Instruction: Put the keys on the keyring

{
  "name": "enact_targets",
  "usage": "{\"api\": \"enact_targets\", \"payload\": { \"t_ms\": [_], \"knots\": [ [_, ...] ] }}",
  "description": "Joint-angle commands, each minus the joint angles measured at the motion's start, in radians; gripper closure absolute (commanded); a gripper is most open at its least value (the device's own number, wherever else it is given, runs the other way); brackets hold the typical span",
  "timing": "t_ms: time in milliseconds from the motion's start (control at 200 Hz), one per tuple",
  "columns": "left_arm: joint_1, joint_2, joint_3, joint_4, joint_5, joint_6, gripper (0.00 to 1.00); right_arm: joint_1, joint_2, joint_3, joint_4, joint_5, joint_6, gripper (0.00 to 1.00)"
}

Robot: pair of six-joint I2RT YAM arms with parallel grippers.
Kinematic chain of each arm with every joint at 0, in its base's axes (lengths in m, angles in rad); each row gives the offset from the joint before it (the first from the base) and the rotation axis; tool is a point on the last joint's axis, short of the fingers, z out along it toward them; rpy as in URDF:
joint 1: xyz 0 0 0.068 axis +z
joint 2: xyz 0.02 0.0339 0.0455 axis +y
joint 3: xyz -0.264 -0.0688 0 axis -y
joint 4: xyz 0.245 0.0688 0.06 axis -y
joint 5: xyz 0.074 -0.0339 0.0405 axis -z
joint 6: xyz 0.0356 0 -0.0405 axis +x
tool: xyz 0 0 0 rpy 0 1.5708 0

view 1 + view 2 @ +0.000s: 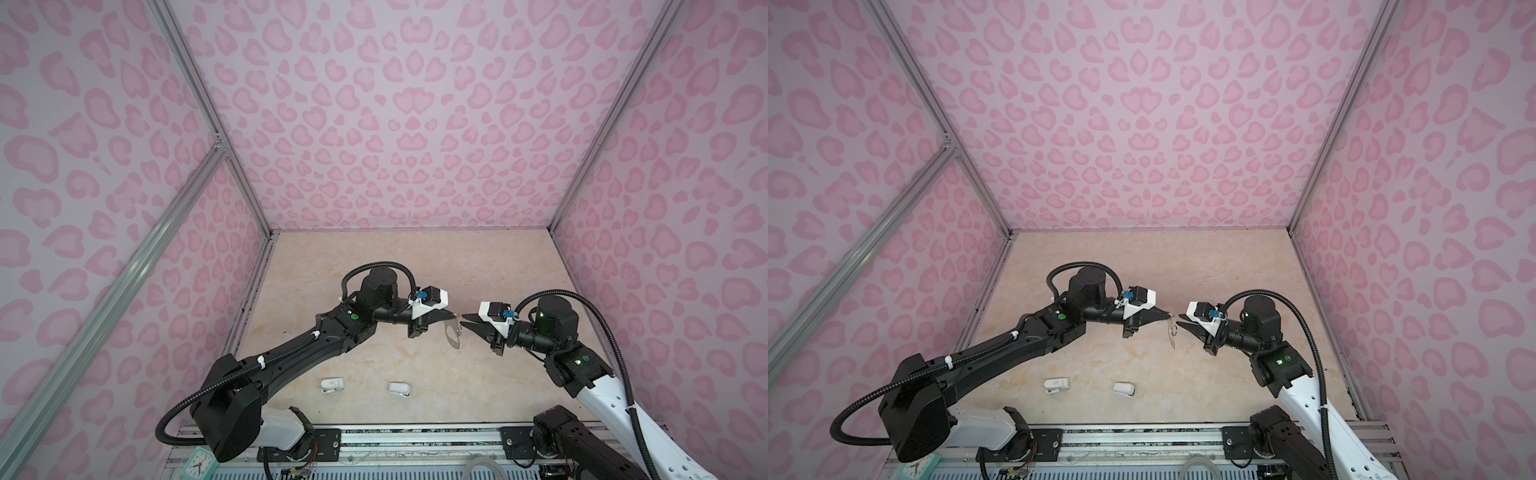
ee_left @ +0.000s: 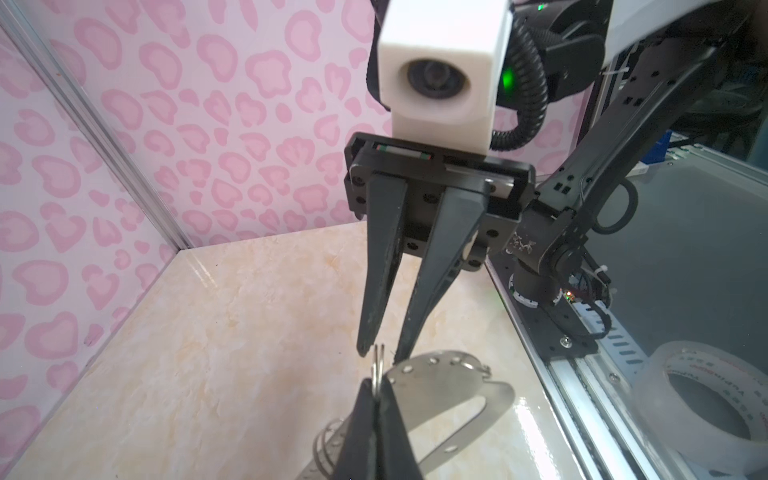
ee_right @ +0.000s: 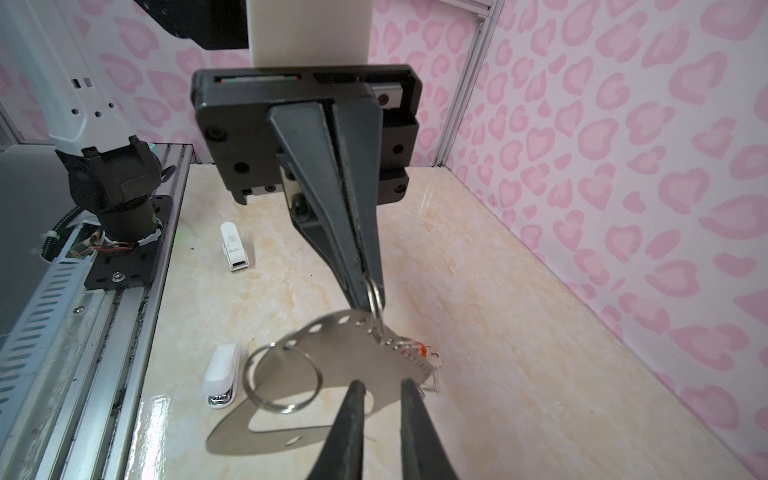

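Note:
The keyring [image 3: 353, 353], a flat grey metal plate with a handle slot and a row of holes, hangs tilted above the table, seen in both top views [image 1: 453, 332] [image 1: 1172, 332]. My left gripper [image 2: 376, 384] is shut on a small wire ring [image 2: 378, 365] at the plate's edge and holds it up. A large split ring [image 3: 282, 378] hangs from another hole. A silver key with a red tag [image 3: 422, 351] dangles at the plate's far end. My right gripper [image 3: 382, 384] faces the left one just short of the plate, open a little, with nothing between its fingers.
Two small white plastic objects [image 1: 332, 384] [image 1: 400, 388] lie on the marble table near its front edge. In front of them runs the metal rail [image 1: 415, 440] with both arm bases. A tape roll [image 2: 706, 399] sits beyond the rail. Pink patterned walls close in three sides.

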Motion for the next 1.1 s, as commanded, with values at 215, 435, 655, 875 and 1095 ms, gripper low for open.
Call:
{"api": "enact_targets", "payload": {
  "t_ms": [215,435,655,875,1095],
  "knots": [
    [-0.009,0.037,-0.003,0.172,0.057,-0.098,0.97,0.002,0.012,-0.013,0.159,-0.029,0.095,0.82],
    [-0.013,0.052,0.0,0.196,0.071,-0.113,0.97,0.002,0.023,-0.015,0.191,-0.042,0.109,0.88],
    [-0.013,0.058,0.014,0.162,0.088,-0.091,0.97,-0.008,0.025,-0.012,0.167,-0.042,0.086,0.94],
    [-0.013,0.07,0.035,0.13,0.109,-0.077,0.97,-0.028,0.01,-0.018,0.178,-0.03,0.077,0.89],
    [-0.012,0.078,0.048,0.105,0.12,-0.067,0.97,-0.029,0.009,-0.018,0.182,-0.042,0.076,0.92]
  ]
}}
